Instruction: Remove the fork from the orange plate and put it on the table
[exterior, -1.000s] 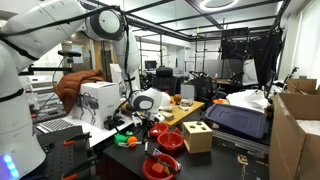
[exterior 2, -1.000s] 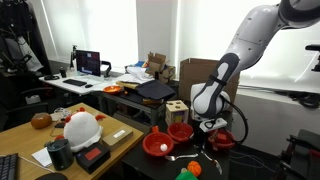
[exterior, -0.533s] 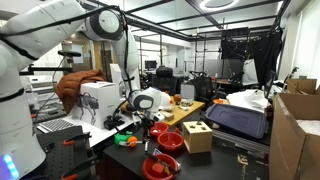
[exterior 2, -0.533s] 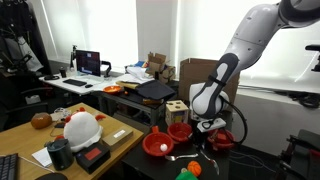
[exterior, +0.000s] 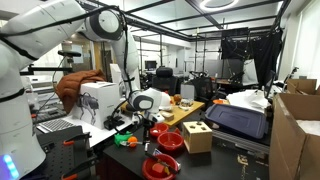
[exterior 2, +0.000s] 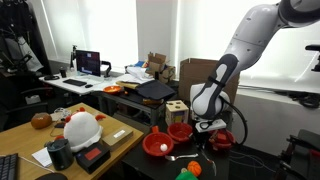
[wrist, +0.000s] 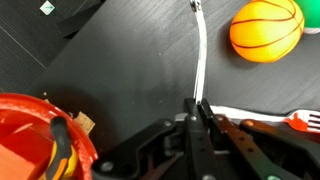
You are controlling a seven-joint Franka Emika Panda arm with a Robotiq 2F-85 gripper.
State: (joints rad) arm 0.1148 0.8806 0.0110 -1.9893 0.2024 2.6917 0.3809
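The fingers (wrist: 197,115) are pressing together on the lower end of a thin white fork (wrist: 201,55), as I am seeing it in the wrist view. The fork is pointing toward 12 o'clock from the fingers, over the dark desk (wrist: 120,70). It is lying outside the orange plate (wrist: 20,110), which is sitting at 8 o'clock. I cannot tell whether the fork is touching the desk. An orange ball (wrist: 267,28) is resting at 1 o'clock, near the fork's far end. In an exterior view the arm (exterior: 108,22) is bending low over the desk, near a wooden cube (exterior: 197,135).
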